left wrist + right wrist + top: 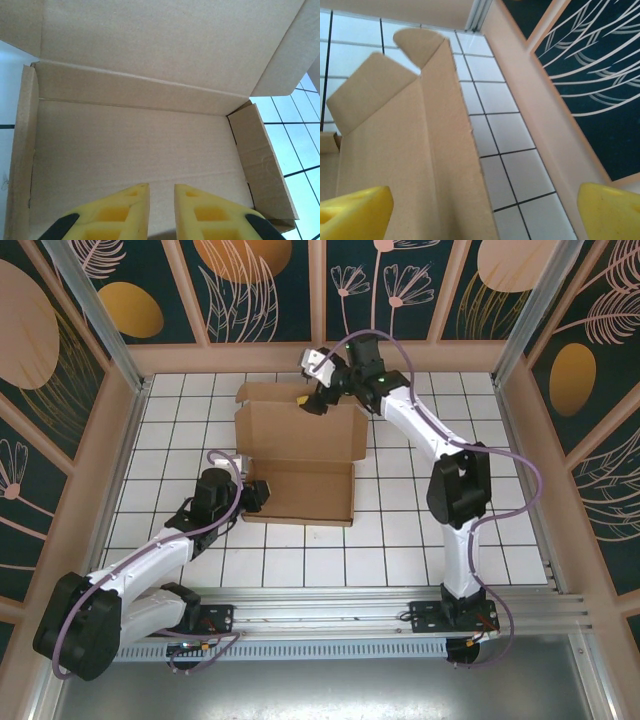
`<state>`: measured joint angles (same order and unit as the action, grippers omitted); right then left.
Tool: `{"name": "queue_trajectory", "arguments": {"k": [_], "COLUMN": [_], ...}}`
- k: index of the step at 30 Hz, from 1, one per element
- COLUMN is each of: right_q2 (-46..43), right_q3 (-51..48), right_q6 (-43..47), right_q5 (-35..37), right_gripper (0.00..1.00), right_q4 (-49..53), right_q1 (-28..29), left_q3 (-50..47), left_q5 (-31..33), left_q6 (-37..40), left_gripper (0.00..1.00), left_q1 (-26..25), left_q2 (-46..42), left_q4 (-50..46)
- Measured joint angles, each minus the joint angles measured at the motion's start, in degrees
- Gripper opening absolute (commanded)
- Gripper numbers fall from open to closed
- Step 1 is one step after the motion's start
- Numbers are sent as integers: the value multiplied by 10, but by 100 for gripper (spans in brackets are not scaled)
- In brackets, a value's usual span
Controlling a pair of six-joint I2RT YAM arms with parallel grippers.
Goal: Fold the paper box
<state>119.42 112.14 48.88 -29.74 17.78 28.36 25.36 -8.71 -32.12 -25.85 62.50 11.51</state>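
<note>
The paper box (305, 490) lies in the middle of the tiled table, a shallow brown cardboard tray whose lid (300, 430) stands up at the back. My left gripper (262, 492) is at the tray's left end. In the left wrist view its yellow fingertips (137, 192) stand close together over the box floor (135, 145), nearly shut on the near wall. My right gripper (318, 398) hovers at the lid's top edge. It is open wide (485, 200), and the lid's edge (410, 150) stands between its fingers without touching them.
A wooden rim (330, 357) runs close behind the lid and shows as the wooden wall (520, 75) beside it. Wooden side walls (105, 470) and an aluminium rail (380, 602) bound the white tiled table (420, 560).
</note>
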Motion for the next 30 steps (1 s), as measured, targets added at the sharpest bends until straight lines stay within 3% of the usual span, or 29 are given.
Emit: {"name": "queue_trajectory", "arguments": {"k": [3, 8, 11, 15, 22, 30], "right_q2": [14, 15, 14, 0, -46, -56], "right_q3": [-2, -23, -47, -116, -273, -417], "right_q6": [23, 54, 70, 93, 146, 273], "right_q5": [18, 68, 106, 170, 286, 403], "right_gripper": [67, 47, 20, 3, 0, 0], "right_q4": [6, -4, -24, -80, -271, -555], "right_q1": [8, 31, 48, 72, 108, 163], "left_q3": [-1, -4, -5, -7, -7, -9], "left_q5": [3, 4, 4, 4, 4, 4], "left_q6": [3, 4, 4, 4, 4, 3], "left_gripper": [20, 19, 19, 19, 19, 18], "left_q1": [0, 0, 0, 0, 0, 0], "left_q2": [0, 0, 1, 3, 7, 6], "left_q4": [0, -2, -2, -2, -1, 3]}}
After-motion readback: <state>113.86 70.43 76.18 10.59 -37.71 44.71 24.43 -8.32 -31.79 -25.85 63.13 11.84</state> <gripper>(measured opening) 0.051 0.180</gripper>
